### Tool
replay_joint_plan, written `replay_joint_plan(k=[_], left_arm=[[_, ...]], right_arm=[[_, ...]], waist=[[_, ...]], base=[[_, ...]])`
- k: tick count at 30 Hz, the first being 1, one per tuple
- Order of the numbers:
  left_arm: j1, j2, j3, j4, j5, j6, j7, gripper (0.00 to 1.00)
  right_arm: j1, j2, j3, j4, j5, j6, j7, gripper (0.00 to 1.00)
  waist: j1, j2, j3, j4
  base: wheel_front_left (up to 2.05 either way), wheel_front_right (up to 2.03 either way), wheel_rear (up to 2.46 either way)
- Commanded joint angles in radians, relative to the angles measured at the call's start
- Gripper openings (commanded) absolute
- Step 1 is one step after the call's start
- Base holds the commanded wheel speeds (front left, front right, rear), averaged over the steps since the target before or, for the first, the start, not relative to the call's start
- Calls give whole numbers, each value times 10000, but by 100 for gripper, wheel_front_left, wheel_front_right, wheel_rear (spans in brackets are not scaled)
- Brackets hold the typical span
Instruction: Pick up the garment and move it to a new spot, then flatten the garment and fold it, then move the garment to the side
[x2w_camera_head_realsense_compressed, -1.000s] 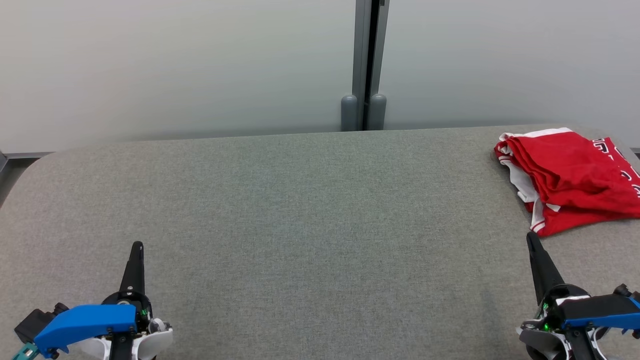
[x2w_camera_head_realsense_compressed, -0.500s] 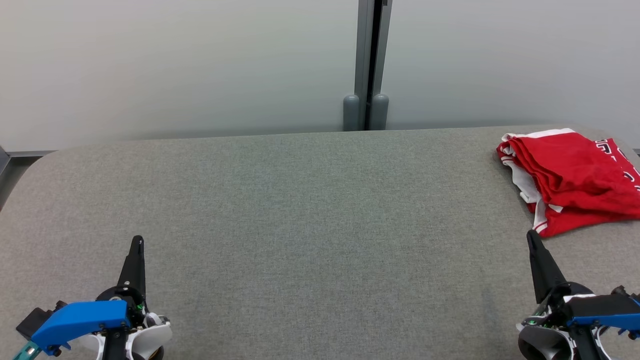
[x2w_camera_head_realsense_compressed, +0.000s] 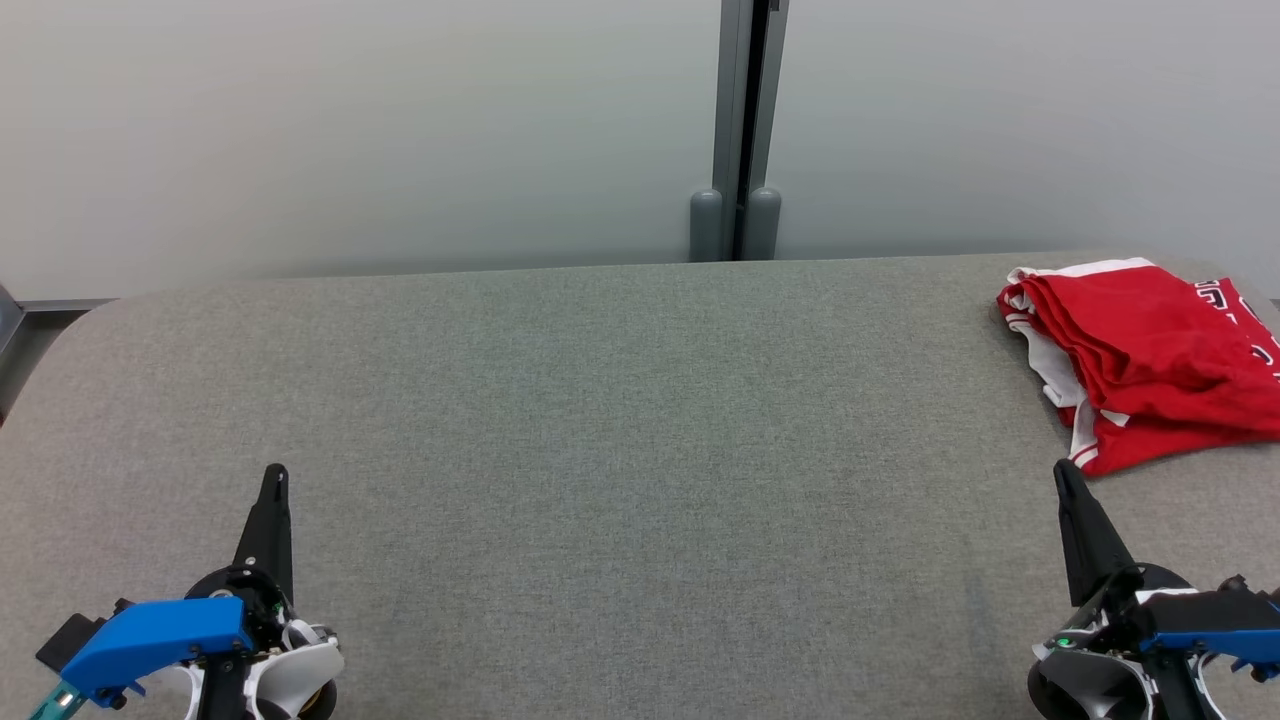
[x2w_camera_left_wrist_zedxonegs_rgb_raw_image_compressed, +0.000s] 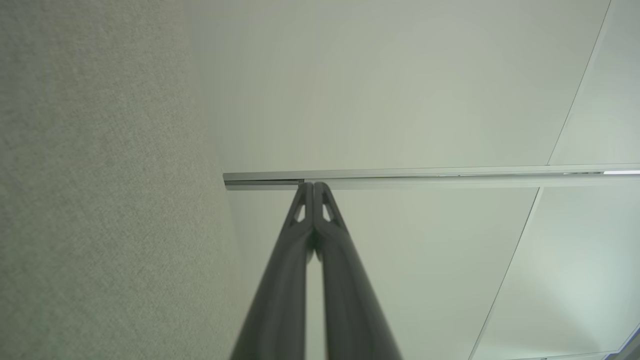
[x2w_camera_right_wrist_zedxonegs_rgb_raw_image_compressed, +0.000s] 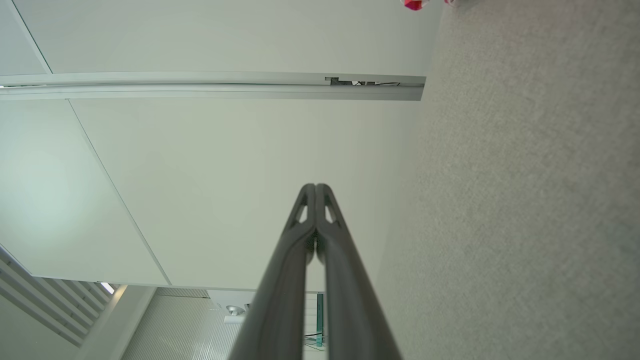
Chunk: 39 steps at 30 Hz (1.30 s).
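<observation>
Head view, entries listed from the near edge outward.

Item 1: left end effector (x2w_camera_head_realsense_compressed: 274, 478), lower left. Its 2 long dark fingers are pressed together into 1 point, closed on nothing. A blue housing (x2w_camera_head_realsense_compressed: 160, 632) sits at its base. The left wrist view shows the same 2 fingers meeting at the tips with no gap. The tip does not touch the surface below.

Item 2: right end effector (x2w_camera_head_realsense_compressed: 1063, 472), lower right. Its 2 dark fingers are likewise closed tip to tip, holding nothing. The tip points toward the garment's near corner and stands just short of it, not touching.

Item 3: counter (x2w_camera_head_realsense_compressed: 640, 420). Grey woven covering with rounded far corners, spanning the full width. The middle is bare between the 2 end effectors.

Item 4: garment (x2w_camera_head_realsense_compressed: 1150, 355). Red cloth with white trim and white lettering on its right part. It lies folded in loose layers at the counter's far right corner, and its right side is cut off by the frame edge. It is well apart from the left end effector. The right wrist view catches a small red scrap of it at the top edge.

Item 5: wall panels (x2w_camera_head_realsense_compressed: 350, 130). 2 pale panels behind the counter, joined by 1 grey upright post (x2w_camera_head_realsense_compressed: 742, 120) with 2 rounded caps (x2w_camera_head_realsense_compressed: 706, 226) at its foot.
</observation>
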Motion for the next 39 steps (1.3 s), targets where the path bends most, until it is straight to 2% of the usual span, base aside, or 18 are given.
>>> replay_joint_plan(k=[1,39], left_arm=[[-100,-13,18,-37,-22,-33,43,0],[-99,-13,15,-40,-25,-33,40,0]], right_arm=[[-146,18,-28,18,23,4,28,0],[-143,16,-25,17,25,4,25,0]], waist=[[0,0,0,-1],[0,0,0,-1]], base=[[0,0,0],[0,0,0]])
